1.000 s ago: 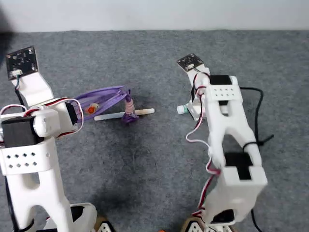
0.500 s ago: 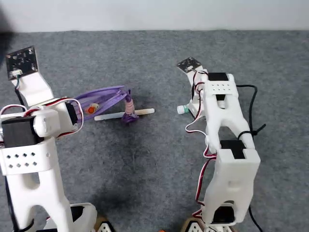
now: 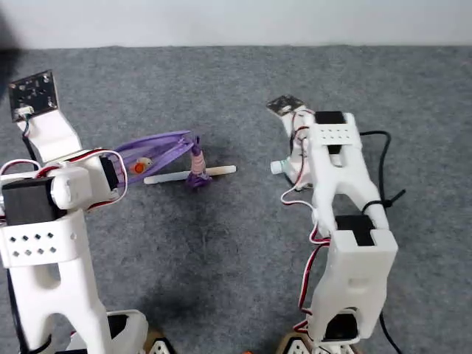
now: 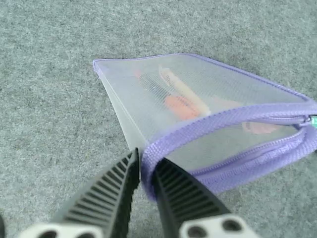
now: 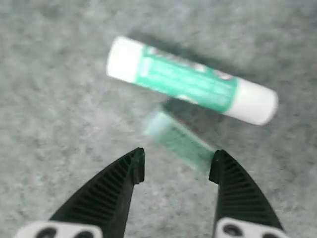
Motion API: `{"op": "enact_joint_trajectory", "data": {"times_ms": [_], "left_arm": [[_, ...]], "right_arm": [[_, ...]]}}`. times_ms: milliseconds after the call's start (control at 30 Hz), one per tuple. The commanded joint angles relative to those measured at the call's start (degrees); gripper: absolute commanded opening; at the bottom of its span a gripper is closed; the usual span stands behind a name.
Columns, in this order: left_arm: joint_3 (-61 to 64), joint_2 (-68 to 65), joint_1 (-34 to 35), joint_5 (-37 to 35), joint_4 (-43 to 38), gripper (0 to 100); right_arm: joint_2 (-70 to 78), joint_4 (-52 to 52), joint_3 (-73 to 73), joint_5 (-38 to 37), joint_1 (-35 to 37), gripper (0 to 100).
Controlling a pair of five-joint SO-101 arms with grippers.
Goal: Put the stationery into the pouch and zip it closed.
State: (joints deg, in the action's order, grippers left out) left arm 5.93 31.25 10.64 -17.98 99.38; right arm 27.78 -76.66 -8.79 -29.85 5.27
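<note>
Left gripper (image 4: 143, 173) is pinching the translucent purple-trimmed mesh pouch (image 4: 198, 104) by its edge. Right gripper (image 5: 176, 166) hangs spread over the small green piece, so I'd guess grabbing it comes next.

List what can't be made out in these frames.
1. Glue stick: in the high view, the right arm covers all but one white end.
2. Green piece near the right tool: in the right wrist view, too blurred to identify.
3. Pouch contents: in the left wrist view, the mesh wall veils them, so just orange and pale shapes come through.
4. Pouch's zip end: in the left wrist view, cut off by the frame edge.
</note>
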Motion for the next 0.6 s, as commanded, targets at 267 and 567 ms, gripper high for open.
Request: {"op": "enact_joint_trajectory", "data": {"times_ms": [267,567], "left_arm": [[-2.9,0.4,-0.4,-0.4,-1.5,1],[-2.9,0.4,-0.4,-0.4,-1.4,1]], "right_arm": [[5.9,7.3,-1.1,-3.5,1.0,22.8],[7.2,7.7,-1.1,-3.6,-1.7,19.5]]}}
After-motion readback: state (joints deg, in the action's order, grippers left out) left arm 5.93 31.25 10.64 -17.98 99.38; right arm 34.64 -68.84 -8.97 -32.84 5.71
